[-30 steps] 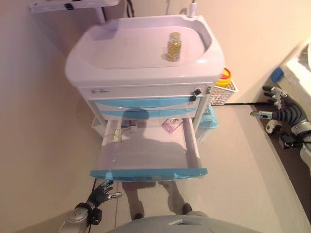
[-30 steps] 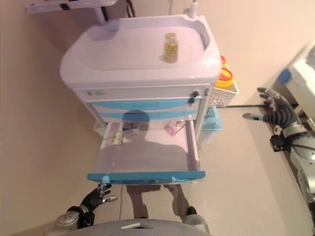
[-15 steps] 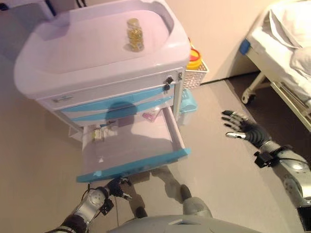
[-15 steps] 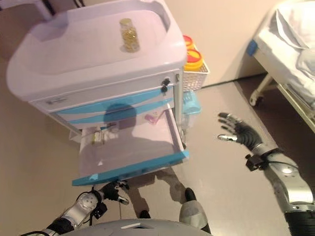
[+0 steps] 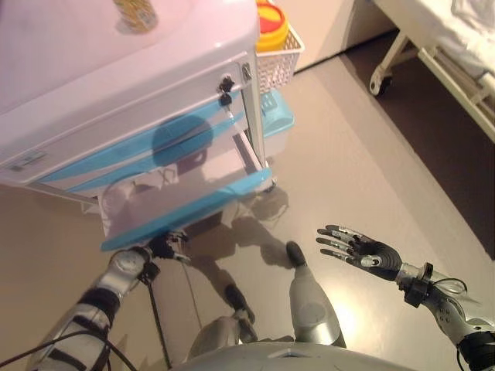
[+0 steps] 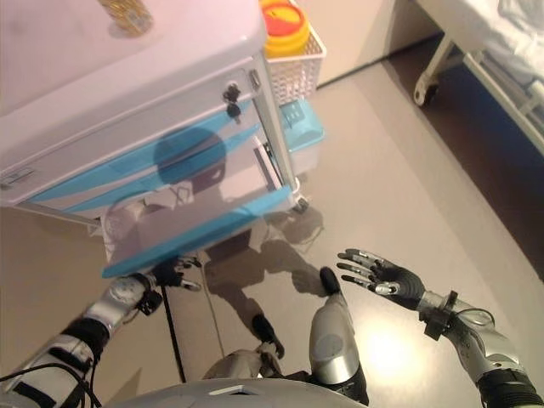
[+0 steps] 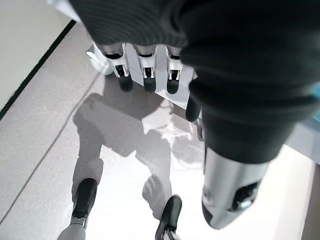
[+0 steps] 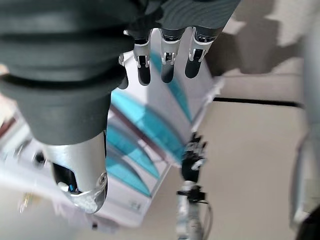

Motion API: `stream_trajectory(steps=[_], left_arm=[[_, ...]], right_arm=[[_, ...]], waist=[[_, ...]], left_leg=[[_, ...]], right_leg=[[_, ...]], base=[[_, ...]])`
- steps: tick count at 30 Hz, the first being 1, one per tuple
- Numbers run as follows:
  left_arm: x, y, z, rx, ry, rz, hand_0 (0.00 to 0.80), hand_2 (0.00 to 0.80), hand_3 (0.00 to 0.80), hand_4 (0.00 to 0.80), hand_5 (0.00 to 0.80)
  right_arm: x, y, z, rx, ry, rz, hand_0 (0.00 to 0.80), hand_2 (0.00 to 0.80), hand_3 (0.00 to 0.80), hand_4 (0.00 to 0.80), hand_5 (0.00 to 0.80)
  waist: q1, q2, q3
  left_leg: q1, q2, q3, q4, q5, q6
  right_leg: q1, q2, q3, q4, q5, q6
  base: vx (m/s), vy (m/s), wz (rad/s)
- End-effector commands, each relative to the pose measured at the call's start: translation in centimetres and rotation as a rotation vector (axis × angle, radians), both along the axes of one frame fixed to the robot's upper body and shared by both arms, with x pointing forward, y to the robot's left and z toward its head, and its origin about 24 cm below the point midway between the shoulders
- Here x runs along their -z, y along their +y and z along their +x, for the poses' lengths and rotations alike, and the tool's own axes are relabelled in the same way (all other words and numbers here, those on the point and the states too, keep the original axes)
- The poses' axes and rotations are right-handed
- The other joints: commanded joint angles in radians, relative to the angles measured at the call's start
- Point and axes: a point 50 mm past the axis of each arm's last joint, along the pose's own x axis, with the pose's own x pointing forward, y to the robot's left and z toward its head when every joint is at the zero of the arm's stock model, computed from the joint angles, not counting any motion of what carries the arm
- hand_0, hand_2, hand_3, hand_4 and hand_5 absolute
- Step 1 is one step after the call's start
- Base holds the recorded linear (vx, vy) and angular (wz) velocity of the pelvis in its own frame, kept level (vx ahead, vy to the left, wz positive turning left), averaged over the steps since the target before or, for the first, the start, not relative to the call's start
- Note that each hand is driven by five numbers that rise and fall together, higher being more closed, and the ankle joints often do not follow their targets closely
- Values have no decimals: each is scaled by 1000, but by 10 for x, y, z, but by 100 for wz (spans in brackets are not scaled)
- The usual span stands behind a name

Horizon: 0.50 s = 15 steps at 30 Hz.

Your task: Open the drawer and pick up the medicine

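The white cart (image 5: 116, 100) has its lower drawer (image 5: 182, 212) pulled out, blue front toward me. The drawer's inside lies in shade and I cannot make out its contents. A small bottle of yellow pills (image 5: 138, 14) stands on the cart's top. My left hand (image 5: 164, 247) hangs just under the drawer's blue front, near its left end, with relaxed fingers (image 7: 146, 75) that hold nothing. My right hand (image 5: 363, 253) hovers open over the floor, well right of the drawer, with its fingers (image 8: 167, 67) spread toward the cart.
A white wire basket (image 5: 280, 62) with a yellow-lidded container (image 5: 271, 17) hangs on the cart's right side. A light blue bin (image 5: 280, 124) sits below the basket. A wheeled bed (image 5: 441, 39) stands at the far right.
The camera has swung, so the cart now sits at the upper left. My right hand has dropped lower and nearer to me. The left hand stays under the drawer front.
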Motion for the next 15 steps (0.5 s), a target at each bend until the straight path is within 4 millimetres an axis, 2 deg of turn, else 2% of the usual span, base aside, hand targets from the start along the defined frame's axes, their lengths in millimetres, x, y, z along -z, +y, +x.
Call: stream_trajectory(steps=[1, 7, 9, 10, 15], left_arm=[[-35, 43, 13, -130, -47, -16, 0, 0, 0, 0, 0], [-78, 72, 32, -218, -119, -16, 0, 0, 0, 0, 0], [-94, 82, 37, -250, -154, -7, 0, 0, 0, 0, 0], [-103, 86, 40, -262, -175, 4, 0, 0, 0, 0, 0], [-138, 104, 48, -355, -284, 13, 0, 0, 0, 0, 0]], right_arm=[[-3, 6, -5, -42, -64, 90, 0, 0, 0, 0, 0], [13, 0, -14, 24, -22, 52, 0, 0, 0, 0, 0], [18, 2, -17, 45, -19, 60, 0, 0, 0, 0, 0], [21, 4, -18, 57, -20, 59, 0, 0, 0, 0, 0], [26, 11, -14, 122, -35, 74, 0, 0, 0, 0, 0]], waist=[[-18, -65, -35], [-37, -86, 17], [-37, -98, 36], [-36, -94, 48], [-29, -110, 79]], left_leg=[[-134, -17, -20, 327, -191, 9], [-194, -10, -4, 406, -217, 16], [-220, -5, -8, 434, -225, 20], [-223, 0, -23, 453, -257, 18], [-267, 10, -30, 485, -257, 22]], right_leg=[[-59, -37, -2, 77, -36, 53], [-97, -35, 18, 90, -34, 43], [-111, -31, 26, 100, -35, 39], [-105, -25, 20, 106, -57, 42], [-132, -13, 22, 117, -55, 36]], base=[[-46, 79, -2], [-42, 57, -6], [-16, 17, -6], [0, 0, 0], [-42, -14, 1]])
